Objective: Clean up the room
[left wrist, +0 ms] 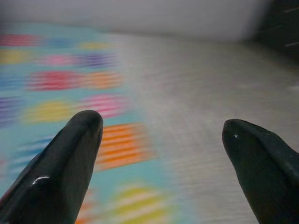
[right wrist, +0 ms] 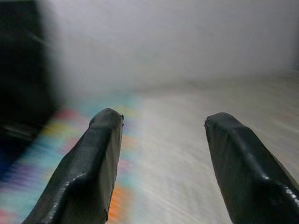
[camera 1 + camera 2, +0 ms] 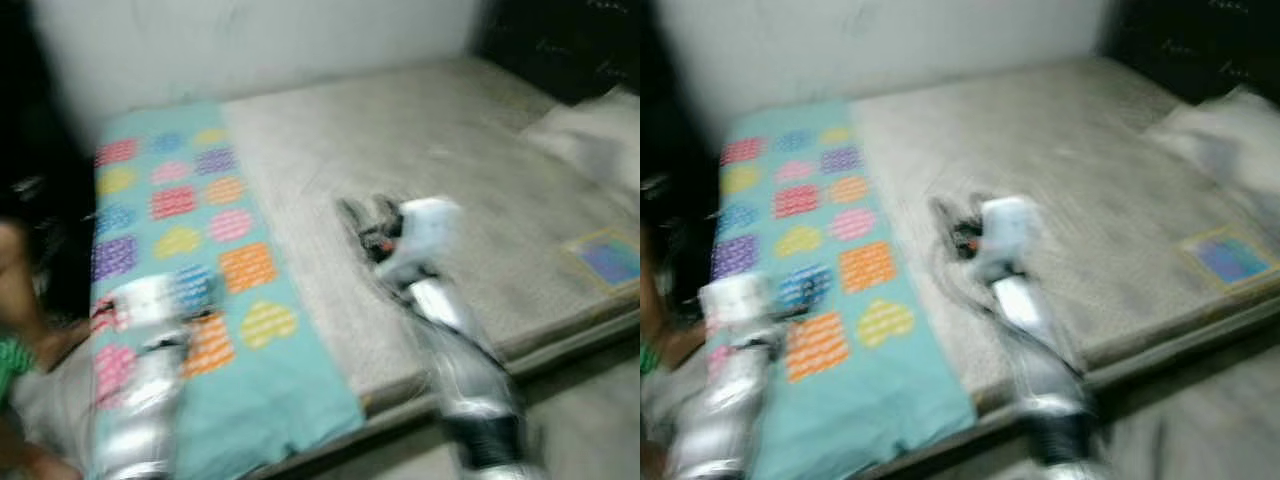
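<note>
A teal blanket (image 3: 200,250) printed with coloured hearts and squares lies spread over the left part of a grey mattress (image 3: 420,150). My left gripper (image 1: 161,123) hovers well above the blanket, fingers open with nothing between them. My right gripper (image 2: 163,119) is held over the bare middle of the mattress, also open and empty; in the left eye view its dark fingers (image 3: 362,218) point toward the wall. All views are blurred by motion.
A pale pillow (image 3: 590,130) rests at the mattress's far right, and a small blue-and-yellow flat item (image 3: 610,258) lies near the right front edge. Dark furniture (image 3: 570,40) fills the back right corner. A person's limb and green clothing (image 3: 12,350) are at the left edge.
</note>
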Controlling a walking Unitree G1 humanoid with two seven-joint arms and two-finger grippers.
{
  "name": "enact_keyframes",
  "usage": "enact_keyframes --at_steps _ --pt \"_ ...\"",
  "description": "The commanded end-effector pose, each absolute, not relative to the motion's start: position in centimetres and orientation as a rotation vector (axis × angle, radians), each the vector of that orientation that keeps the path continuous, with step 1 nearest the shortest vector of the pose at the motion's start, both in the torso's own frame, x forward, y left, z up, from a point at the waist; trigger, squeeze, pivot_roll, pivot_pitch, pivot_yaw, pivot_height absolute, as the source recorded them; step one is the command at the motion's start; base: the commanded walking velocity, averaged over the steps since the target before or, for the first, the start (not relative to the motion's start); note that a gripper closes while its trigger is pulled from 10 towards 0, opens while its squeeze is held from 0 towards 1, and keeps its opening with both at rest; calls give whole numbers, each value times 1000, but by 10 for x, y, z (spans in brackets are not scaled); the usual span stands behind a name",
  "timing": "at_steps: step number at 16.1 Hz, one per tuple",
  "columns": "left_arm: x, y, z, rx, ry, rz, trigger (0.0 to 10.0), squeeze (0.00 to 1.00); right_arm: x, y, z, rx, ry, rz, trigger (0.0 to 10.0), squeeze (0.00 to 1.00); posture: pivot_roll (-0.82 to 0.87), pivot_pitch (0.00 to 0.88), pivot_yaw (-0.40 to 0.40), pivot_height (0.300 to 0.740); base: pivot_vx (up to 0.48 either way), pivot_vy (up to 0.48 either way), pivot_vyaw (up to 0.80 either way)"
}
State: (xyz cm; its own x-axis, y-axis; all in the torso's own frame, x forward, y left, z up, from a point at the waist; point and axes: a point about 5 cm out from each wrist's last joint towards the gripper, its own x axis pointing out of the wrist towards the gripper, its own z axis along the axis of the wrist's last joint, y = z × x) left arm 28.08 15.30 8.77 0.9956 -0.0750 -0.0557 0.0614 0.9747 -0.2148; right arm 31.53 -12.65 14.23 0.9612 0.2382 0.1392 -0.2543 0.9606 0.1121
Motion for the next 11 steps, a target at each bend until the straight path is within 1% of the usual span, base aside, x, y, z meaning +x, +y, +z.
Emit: enact_keyframes --at_steps 1,7,9,11 --pt "274 174 84 -171 75 -17 10000 0 317 -104 151 147 -144 299 10000 0 -111 0 33 740 0 0 0" --pt "272 174 80 -175 91 -4 10000 0 314 -107 142 139 -112 289 10000 0 -109 0 29 740 0 0 0" --pt "271 175 80 -171 95 2 10000 0 312 -105 140 105 -119 312 10000 0 -107 0 28 740 0 0 0" --pt "271 174 79 -170 96 2 10000 0 312 -104 140 84 -119 311 10000 0 -107 0 27 740 0 0 791"
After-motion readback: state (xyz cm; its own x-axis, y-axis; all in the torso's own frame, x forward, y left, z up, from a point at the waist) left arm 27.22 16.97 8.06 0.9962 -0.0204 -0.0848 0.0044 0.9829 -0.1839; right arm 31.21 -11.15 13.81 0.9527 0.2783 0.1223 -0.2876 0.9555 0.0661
